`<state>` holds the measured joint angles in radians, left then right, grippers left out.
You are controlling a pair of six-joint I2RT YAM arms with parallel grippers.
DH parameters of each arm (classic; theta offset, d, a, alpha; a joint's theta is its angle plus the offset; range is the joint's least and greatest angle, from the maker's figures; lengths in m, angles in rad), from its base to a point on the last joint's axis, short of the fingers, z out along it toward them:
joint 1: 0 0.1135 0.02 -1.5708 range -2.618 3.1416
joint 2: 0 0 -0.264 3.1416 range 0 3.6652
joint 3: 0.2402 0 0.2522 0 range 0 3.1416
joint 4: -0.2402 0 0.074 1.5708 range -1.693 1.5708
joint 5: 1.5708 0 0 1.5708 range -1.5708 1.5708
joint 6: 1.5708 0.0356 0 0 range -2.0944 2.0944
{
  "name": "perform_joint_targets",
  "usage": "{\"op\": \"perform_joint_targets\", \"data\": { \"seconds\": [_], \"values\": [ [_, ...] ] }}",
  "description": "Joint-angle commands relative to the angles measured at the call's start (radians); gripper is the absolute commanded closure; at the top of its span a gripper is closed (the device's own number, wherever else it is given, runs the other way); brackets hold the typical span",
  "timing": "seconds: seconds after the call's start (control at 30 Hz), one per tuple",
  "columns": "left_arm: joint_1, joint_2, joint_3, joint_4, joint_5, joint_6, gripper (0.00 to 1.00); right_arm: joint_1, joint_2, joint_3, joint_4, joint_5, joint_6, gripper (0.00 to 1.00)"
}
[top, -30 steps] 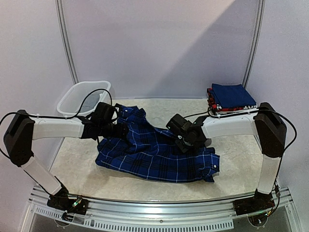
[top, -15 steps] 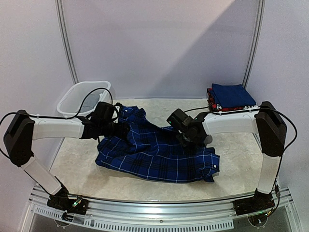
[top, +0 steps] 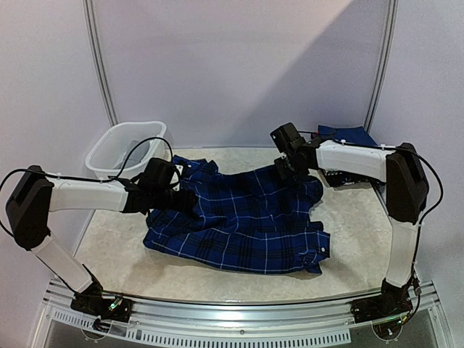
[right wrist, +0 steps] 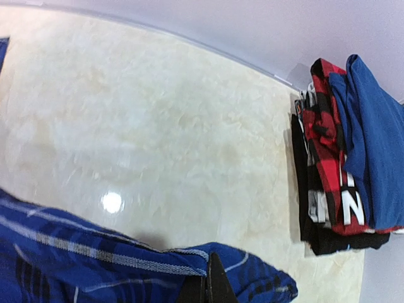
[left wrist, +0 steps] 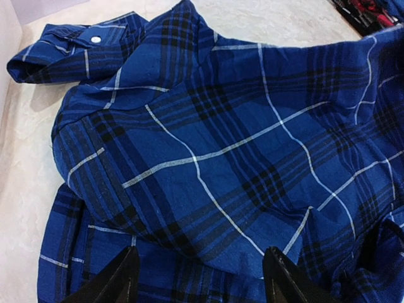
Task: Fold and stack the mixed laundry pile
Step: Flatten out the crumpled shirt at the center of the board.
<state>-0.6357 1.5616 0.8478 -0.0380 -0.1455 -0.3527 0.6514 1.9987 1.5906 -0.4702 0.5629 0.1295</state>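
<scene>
Moving up and back since a moment ago, my right claw [top: 292, 165] is pinching tight, fingers together, on the edge of the soft blue checked shirt [top: 239, 217], near the folded stack [right wrist: 341, 145]. The wrinkly shirt is lying on the shiny marble-look table [top: 348, 232]. My left claw [left wrist: 199, 287] is hanging over it, fingers apart.

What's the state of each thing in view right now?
plaid shirt: unfolded, rumpled on the table, far right edge lifted
right gripper: shut on the plaid shirt's edge
left gripper: open, low over the shirt's left side
folded stack: folded garments piled at the far right corner, blue one on top
basket: upright, far left corner
</scene>
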Motion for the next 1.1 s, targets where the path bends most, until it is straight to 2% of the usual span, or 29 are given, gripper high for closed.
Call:
{"op": "perform_joint_targets", "data": {
  "seconds": [0.0,0.33,0.47,0.7,0.97,1.07],
  "values": [
    [-0.019,-0.024,-0.023,0.021,0.002,-0.009,0.33,-0.052,0.1,0.103,-0.005,-0.044,-0.012,1.0],
    [-0.024,-0.026,-0.044,0.02,-0.004,-0.008,0.34,-0.128,0.298,0.37,-0.041,-0.057,-0.027,1.0],
    [-0.024,-0.029,-0.057,0.066,-0.002,-0.01,0.34,-0.157,0.391,0.465,-0.056,-0.064,-0.023,1.0],
    [-0.025,-0.03,-0.065,0.074,-0.011,-0.005,0.34,-0.183,0.479,0.575,-0.057,-0.064,-0.028,1.0],
    [-0.025,-0.03,-0.086,0.081,-0.035,-0.016,0.35,-0.208,0.564,0.698,-0.084,0.008,-0.023,1.0],
    [-0.025,-0.039,-0.096,0.085,-0.061,-0.022,0.35,-0.217,0.574,0.702,-0.089,0.027,0.007,0.94]
  ]
}}
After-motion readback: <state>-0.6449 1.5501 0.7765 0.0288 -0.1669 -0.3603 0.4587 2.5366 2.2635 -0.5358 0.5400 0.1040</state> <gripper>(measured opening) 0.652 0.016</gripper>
